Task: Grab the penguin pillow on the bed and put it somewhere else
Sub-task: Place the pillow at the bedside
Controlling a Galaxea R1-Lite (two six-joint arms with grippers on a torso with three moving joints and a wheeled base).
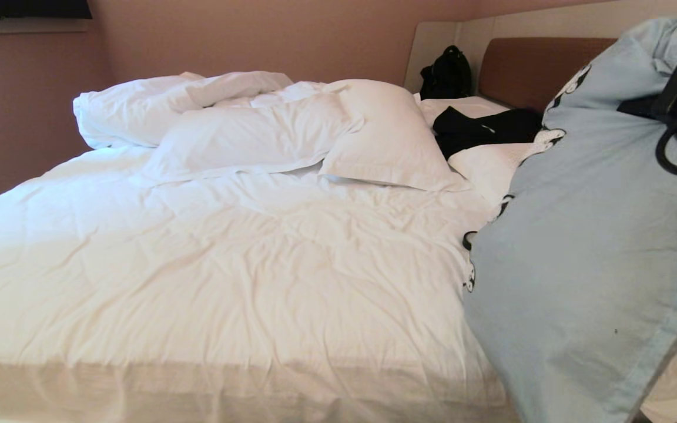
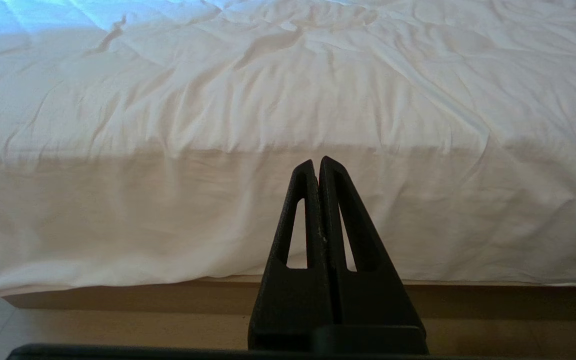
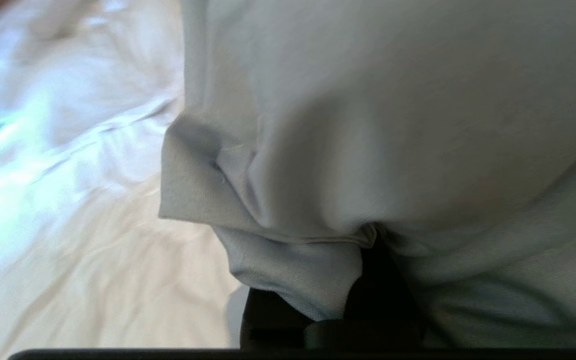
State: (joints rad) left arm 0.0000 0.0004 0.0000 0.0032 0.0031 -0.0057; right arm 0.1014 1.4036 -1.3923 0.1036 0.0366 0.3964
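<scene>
**Penguin pillow held up at the bed's right side**

The right gripper [image 3: 368, 250] is clamped on the fabric of the pillow [image 1: 585, 247], which hangs lifted above the right side of the bed [image 1: 227, 264], plain blue-grey face toward the head camera. Only slivers of black-and-white print show along its left edge; no lettering can be read. The left gripper [image 2: 316, 165], fingers pressed together, is parked low before the bed's side. White pillows [image 1: 374, 135] and dark clothes [image 1: 479, 129] lie near the headboard [image 1: 526, 67]

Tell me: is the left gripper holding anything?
No, the left gripper is shut on nothing, pointing at the bed.
</scene>
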